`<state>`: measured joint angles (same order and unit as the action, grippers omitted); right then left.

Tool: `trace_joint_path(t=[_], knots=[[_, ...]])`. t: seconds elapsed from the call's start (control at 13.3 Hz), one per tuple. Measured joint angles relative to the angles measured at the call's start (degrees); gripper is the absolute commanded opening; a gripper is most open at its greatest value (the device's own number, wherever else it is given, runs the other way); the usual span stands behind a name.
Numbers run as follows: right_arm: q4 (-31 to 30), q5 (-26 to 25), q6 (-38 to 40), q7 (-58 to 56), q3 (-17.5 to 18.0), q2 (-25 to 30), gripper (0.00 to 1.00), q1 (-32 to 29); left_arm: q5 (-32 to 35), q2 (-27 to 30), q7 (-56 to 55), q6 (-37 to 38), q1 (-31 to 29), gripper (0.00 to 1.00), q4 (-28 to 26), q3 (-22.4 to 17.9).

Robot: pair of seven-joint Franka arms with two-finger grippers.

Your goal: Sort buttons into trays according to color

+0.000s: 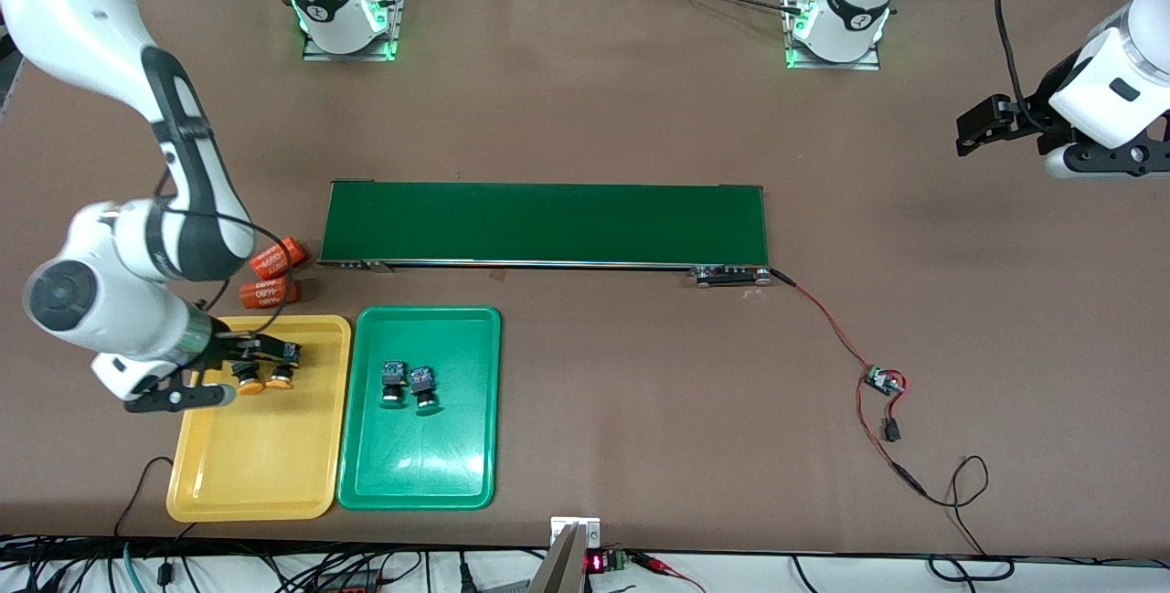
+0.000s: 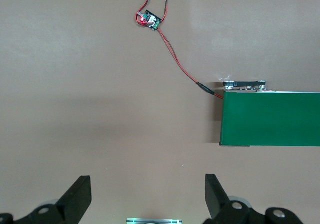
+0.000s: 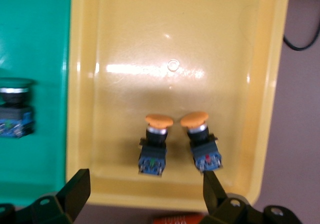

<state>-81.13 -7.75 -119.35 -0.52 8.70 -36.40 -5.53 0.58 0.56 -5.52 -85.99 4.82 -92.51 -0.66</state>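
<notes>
Hovering at the frame's left over the yellow tray (image 1: 274, 474), the right claw (image 1: 239, 372) stood spread wide, empty. Both yellow-capped buttons (image 3: 177, 144) lay there; both green-capped buttons (image 1: 408, 385) occupied the green tray (image 1: 416, 474). Left claw (image 2: 147, 191), upper right over the bench (image 1: 640, 100): spread, empty, waiting. Sorting appeared complete; retraction remained.

Right arm comes from its base at 11 o'clock on the table, bends at the elbow and folds down toward 8 o'clock. Right gripper (image 1: 239, 372) hangs low, fingers (image 3: 75, 191) spread wide with nothing between them. Left arm waits, drawn back to the table edge at about 2 o'clock. Left gripper (image 1: 976, 131) points nearly straight down, its fingers (image 2: 77, 196) parted and empty.
</notes>
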Motion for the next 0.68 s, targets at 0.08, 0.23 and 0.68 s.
trace_joint_path(t=[0.08,0.23,0.68], knots=[[0.12,0.34,3.61,0.0,-0.01,2.96,1.0,0.0,0.0,-0.03,0.0,0.0,-0.03,1.0,0.0,-0.03],[0.2,0.44,9.58,0.0,-0.59,8.34,1.0,0.15,0.0,-0.07,0.0,-0.01,-0.06,1.0,0.02,-0.09],[0.08,1.19,27.79,0.0,-4.97,21.09,1.0,4.17,0.0,-0.14,0.0,-0.02,-0.06,1.0,0.07,-0.1]])
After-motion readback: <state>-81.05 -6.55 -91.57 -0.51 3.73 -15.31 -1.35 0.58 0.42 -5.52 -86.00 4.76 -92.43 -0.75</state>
